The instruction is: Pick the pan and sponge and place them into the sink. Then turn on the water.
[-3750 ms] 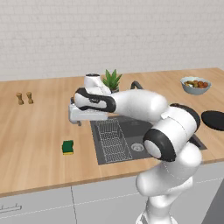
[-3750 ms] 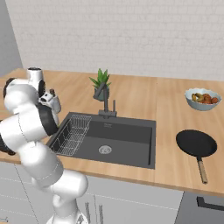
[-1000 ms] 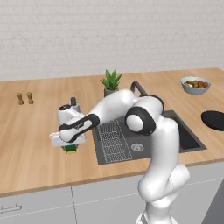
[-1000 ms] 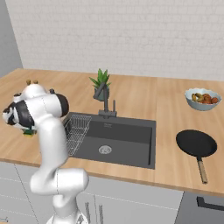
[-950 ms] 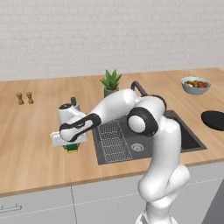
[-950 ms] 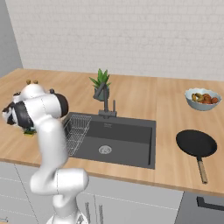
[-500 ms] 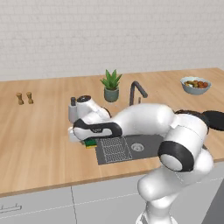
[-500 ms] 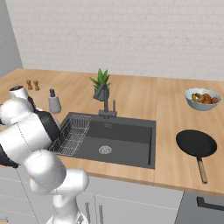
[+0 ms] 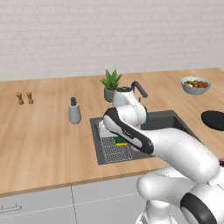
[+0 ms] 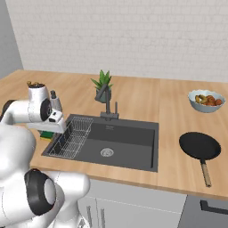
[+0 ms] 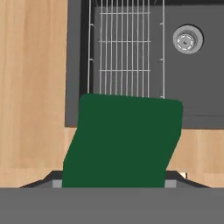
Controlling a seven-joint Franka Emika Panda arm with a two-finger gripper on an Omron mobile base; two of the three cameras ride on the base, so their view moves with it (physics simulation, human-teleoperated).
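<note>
Gripping the sponge [image 11: 122, 142] between its fingers, the gripper [image 9: 117, 139] hangs over the sink's [image 10: 129, 142] wire rack [image 11: 126, 48]. Jaws about half-spread, w/ drain [image 11: 187, 39] beyond fingertips.

Your arm covers most of the sponge [image 9: 119, 141] in the left base view, and its hand hides most of it from the right. In the hand view its green top shows between the finger tips. The pan [image 9: 214, 120] is cut off at the left view's right edge.
</note>
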